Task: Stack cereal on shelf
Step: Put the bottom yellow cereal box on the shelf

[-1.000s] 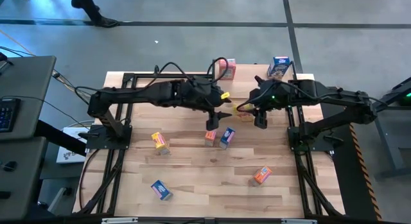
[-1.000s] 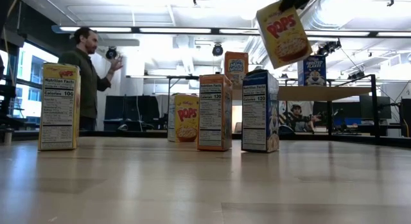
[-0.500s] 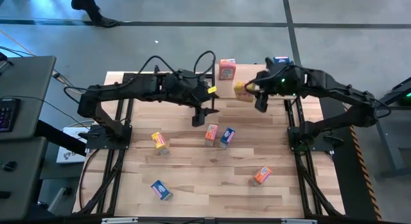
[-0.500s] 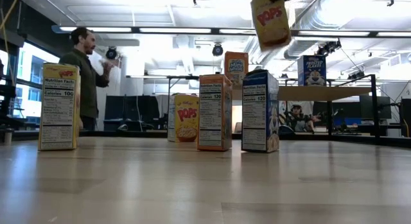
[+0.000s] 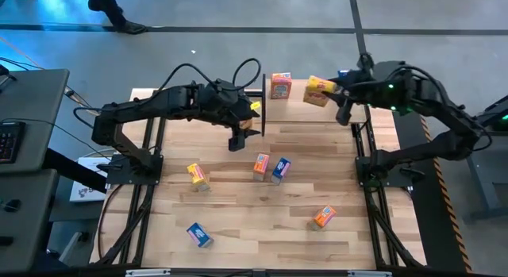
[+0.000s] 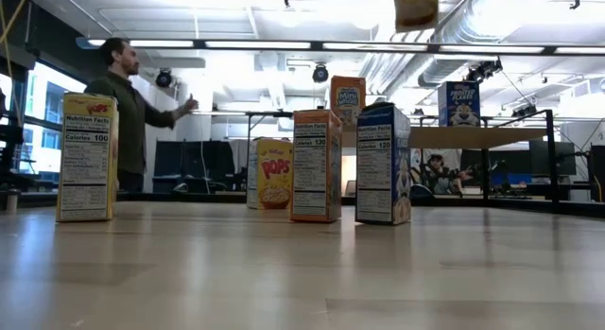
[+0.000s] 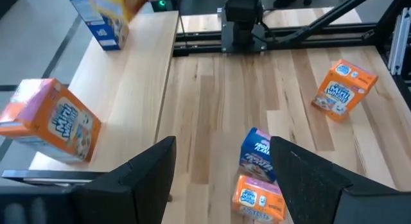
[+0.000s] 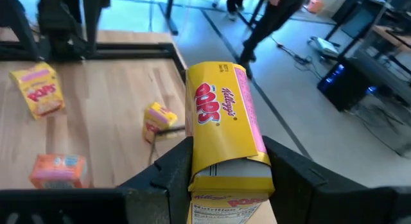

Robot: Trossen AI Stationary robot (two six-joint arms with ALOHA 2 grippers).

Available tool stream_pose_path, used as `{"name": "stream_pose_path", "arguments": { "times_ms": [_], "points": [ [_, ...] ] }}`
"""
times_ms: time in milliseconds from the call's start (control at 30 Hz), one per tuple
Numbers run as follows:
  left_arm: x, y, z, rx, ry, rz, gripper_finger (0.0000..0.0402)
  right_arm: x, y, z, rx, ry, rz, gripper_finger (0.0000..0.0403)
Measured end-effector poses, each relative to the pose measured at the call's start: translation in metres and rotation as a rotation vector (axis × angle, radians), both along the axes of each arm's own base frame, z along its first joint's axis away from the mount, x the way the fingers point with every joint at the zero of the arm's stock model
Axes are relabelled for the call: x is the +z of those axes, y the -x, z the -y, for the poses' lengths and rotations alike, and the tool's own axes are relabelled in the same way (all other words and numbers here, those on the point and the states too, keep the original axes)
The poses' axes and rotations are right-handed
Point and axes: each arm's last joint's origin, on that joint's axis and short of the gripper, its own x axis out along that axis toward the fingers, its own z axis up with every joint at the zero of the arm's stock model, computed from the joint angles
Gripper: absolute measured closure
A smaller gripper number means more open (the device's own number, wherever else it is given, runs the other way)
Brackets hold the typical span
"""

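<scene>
My right gripper (image 5: pixel 335 99) is shut on a yellow Pops cereal box (image 5: pixel 319 90), raised over the shelf (image 5: pixel 302 112) at the table's far side. In the low view only that box's lower part (image 6: pixel 416 7) shows, at the picture's top. An orange box (image 5: pixel 280 86) and a blue box (image 5: pixel 347 73) stand upright on the shelf board (image 7: pixel 131 83). My left gripper (image 5: pixel 236 142) hangs open left of the shelf, above the tabletop, with nothing between its fingers (image 7: pixel 141 176). Two yellow (image 5: pixel 197 175), two orange (image 5: pixel 261 164) (image 5: pixel 324 217) and two blue (image 5: pixel 280 169) (image 5: pixel 198 234) boxes rest on the tabletop. My right gripper pinches the yellow box between its two fingers (image 8: pixel 170 169), which lie on two opposite faces at the box's near end (image 8: pixel 228 176). The box sticks out ahead of the fingers with its printed Pops face up, tilted and lifted clear of the shelf and table.
The right arm's frame (image 5: pixel 373 162) and the left arm's frame (image 5: pixel 131 162) stand at the table's sides. A thin black shelf post (image 5: pixel 263 110) rises near my left gripper. A person (image 6: pixel 123 112) stands in the room beyond the table. Bare wood lies along the near edge.
My right gripper has risen and gone toward the table's far right with the yellow box, from just in front of the shelf to above it, tipping it more level. My left gripper has drawn back toward the table's left, away from the orange and blue boxes, staying open.
</scene>
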Motion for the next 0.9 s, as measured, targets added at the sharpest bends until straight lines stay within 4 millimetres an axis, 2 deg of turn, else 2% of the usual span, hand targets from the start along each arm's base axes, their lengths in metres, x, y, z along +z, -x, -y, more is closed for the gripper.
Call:
{"name": "stream_pose_path", "arguments": {
  "times_ms": [167,367,700,900],
  "points": [
    [-0.016,0.000,0.000,0.007,0.029,-0.012,0.0160,-0.012,0.018,-0.004,-0.030,-0.010,-0.001,0.0247],
    [-0.035,0.003,0.000,0.023,0.053,-0.007,0.0160,-0.041,0.024,-0.005,-0.050,-0.009,0.013,0.0247],
    [-0.052,0.021,0.002,0.042,0.090,0.068,0.0160,-0.100,0.009,0.002,-0.141,0.051,0.084,0.0247],
    [-0.066,0.035,0.003,0.052,0.106,0.101,0.0160,-0.126,-0.003,0.013,-0.233,0.069,0.133,0.0247]
  ]
}}
